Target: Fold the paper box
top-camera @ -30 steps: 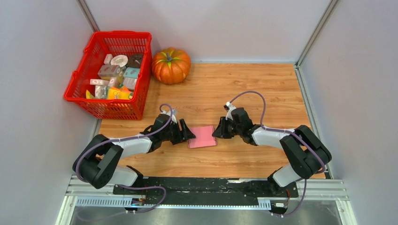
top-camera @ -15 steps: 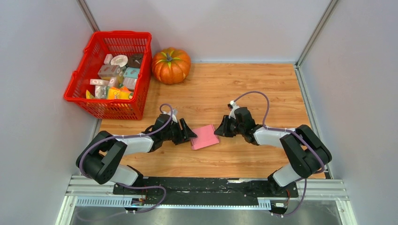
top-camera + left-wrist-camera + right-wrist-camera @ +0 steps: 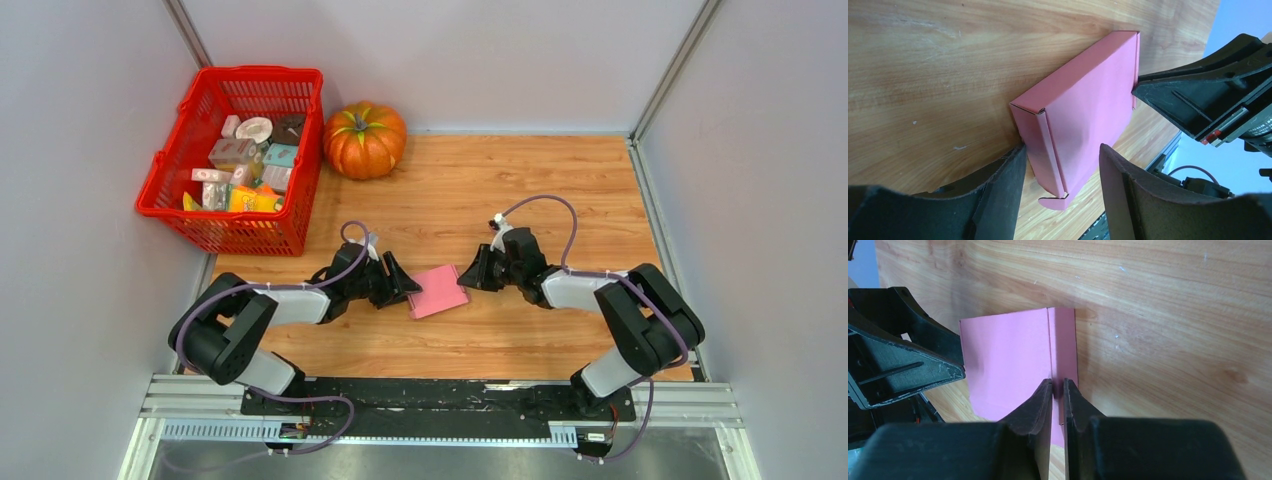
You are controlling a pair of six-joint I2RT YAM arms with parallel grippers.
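Note:
The pink paper box [image 3: 437, 292] lies closed and flat on the wooden table between both grippers, slightly skewed. My left gripper [image 3: 403, 283] is open, and its two fingers straddle the box's left end [image 3: 1083, 115] without closing on it; a small rounded tab sticks out at that corner. My right gripper [image 3: 468, 276] has its fingers almost together, tips touching the box's right side wall [image 3: 1008, 360]. In the left wrist view my left gripper [image 3: 1062, 150] shows a wide gap. In the right wrist view my right gripper [image 3: 1058, 382] shows only a thin slit.
A red basket [image 3: 250, 72] with small packages stands at the back left. An orange pumpkin [image 3: 364, 140] sits beside it. Grey walls close in the table on the left, back and right.
The box has turned a little anticlockwise and shifted slightly right. The right gripper has moved a bit to the right and back with it. The left gripper has hardly moved.

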